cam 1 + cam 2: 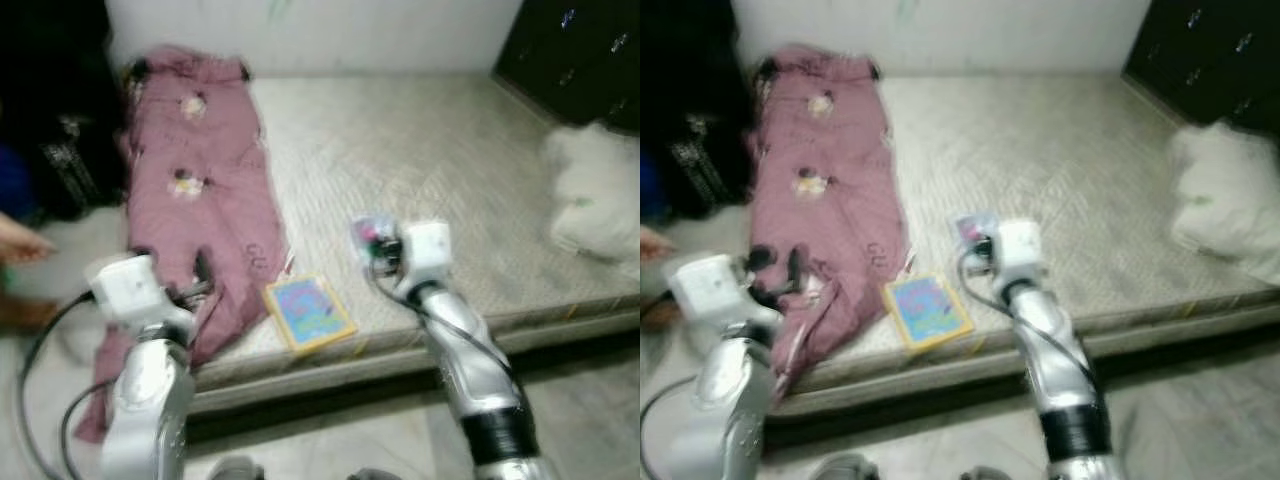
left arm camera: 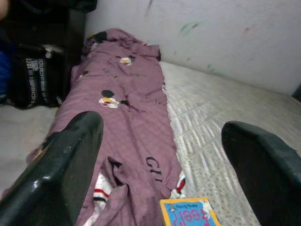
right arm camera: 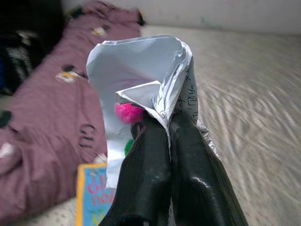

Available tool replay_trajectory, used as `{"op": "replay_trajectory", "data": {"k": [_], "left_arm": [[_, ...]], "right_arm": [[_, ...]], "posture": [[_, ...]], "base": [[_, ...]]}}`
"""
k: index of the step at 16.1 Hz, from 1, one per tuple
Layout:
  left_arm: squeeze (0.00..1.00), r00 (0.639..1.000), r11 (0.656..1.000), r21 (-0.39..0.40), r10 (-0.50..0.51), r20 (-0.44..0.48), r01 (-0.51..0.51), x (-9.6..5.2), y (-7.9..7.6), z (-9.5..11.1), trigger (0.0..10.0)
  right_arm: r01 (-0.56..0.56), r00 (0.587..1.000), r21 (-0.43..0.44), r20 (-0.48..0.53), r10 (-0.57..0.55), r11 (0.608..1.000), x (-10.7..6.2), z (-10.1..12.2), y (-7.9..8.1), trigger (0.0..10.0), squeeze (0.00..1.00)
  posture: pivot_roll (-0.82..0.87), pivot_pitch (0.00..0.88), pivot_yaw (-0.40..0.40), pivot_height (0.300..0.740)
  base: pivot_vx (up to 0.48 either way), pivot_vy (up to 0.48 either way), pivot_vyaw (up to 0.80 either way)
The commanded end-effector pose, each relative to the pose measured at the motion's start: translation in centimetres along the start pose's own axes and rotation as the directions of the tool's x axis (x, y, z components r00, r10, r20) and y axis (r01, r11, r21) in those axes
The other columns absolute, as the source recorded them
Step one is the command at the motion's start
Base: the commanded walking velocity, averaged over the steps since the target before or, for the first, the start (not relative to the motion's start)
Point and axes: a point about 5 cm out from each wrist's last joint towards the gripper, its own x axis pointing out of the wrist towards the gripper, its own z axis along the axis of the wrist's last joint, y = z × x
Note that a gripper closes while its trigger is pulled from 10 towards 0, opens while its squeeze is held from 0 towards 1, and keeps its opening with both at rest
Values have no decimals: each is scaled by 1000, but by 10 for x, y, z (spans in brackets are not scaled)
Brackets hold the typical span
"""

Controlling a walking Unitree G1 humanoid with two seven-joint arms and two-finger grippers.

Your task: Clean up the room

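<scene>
The wrapper (image 3: 146, 89) was pinched in the right gripper (image 1: 372, 240), lifted above the bed (image 1: 450, 160) beyond the book (image 1: 308, 311). The left gripper (image 1: 200, 285), spread wide, hung nearer the purple cloth (image 1: 200, 170), whose length ran away towards the wall.

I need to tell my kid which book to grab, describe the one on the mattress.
On the bare grey mattress, look at the near edge, beside the long maroon printed blanket. The flat yellow-bordered picture book with a blue cover lies there, the only bright rectangle.
</scene>
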Motion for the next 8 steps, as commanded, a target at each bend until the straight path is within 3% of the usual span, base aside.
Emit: {"op": "replay_trajectory", "data": {"k": [1, 3, 6, 8], "left_arm": [[0, 1000, 1000, 9, 11, 21, -11, 1, 2, 4, 10000], [0, 1000, 1000, 10, 15, 21, -15, 1, 3, 5, 10000], [0, 999, 999, 21, 26, 40, -26, 1, 3, 8, 10000], [0, 998, 999, 15, 47, 50, -47, 3, 6, 10, 10000]], "right_arm": [[-34, 999, -1, 43, 34, 999, 5, 10, 9, 10000, 0], [-43, 998, -8, 45, 44, 999, 5, 10, 11, 10000, 0], [-68, 996, -14, 58, 69, 998, 7, 12, 13, 10000, 0], [-90, 993, -41, 77, 93, 995, 6, 15, 16, 10000, 0]], "posture": [[107, 0, -67, 740], [110, 0, -67, 740], [109, 0, -69, 740], [109, 0, -70, 740]], "base": [[0, 341, 0], [0, 368, 0], [0, 0, 0], [0, 0, 800]]}}
